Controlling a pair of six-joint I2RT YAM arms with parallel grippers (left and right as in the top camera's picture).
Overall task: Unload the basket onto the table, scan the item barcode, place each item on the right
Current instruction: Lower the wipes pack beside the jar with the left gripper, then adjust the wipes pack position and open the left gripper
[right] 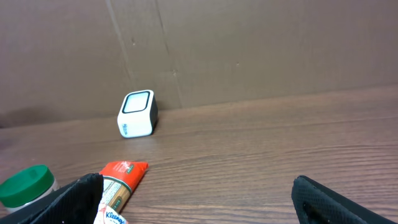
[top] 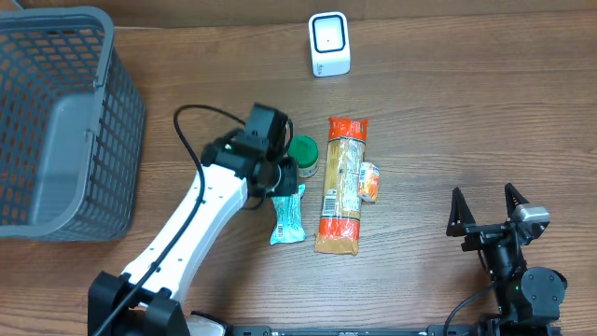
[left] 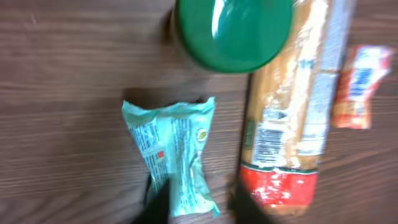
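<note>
A teal snack packet (top: 288,217) lies flat on the table, its label side up in the left wrist view (left: 174,162). My left gripper (top: 280,187) is well above the packet's upper end. Its dark fingertips (left: 158,208) stand close together over that end, nearly shut. The white barcode scanner (top: 329,44) stands at the back of the table, also in the right wrist view (right: 137,114). My right gripper (top: 488,210) rests open at the front right, nothing between its fingers (right: 199,199).
A green-lidded jar (top: 303,154) stands just beyond the packet. A long pasta pack (top: 341,185) and a small tissue packet (top: 369,182) lie to its right. A grey mesh basket (top: 56,121) fills the left side.
</note>
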